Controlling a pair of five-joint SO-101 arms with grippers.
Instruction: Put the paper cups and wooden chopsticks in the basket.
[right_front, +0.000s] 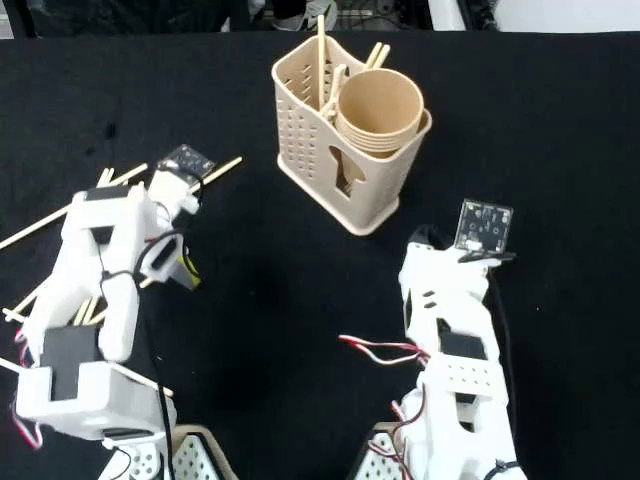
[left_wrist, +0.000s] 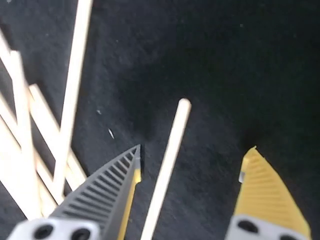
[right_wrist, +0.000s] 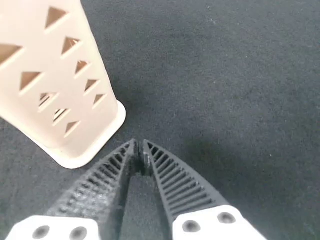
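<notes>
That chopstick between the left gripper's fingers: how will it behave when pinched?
The chopstick looks thin and straight, so probably stiff and light. Its rounded end suggests it may roll under a closing finger. Held near that end by the left gripper, it might pivot.

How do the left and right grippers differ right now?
The left gripper is open, with one chopstick lying between its fingers; the right gripper is shut on nothing. The left gripper sits over the loose chopsticks; the right gripper sits beside the foot of the basket. The left gripper shows yellow on its fingers; the right gripper's are dark. Both are ribbed; the left points down at the black table, the right slants well forward.
</notes>
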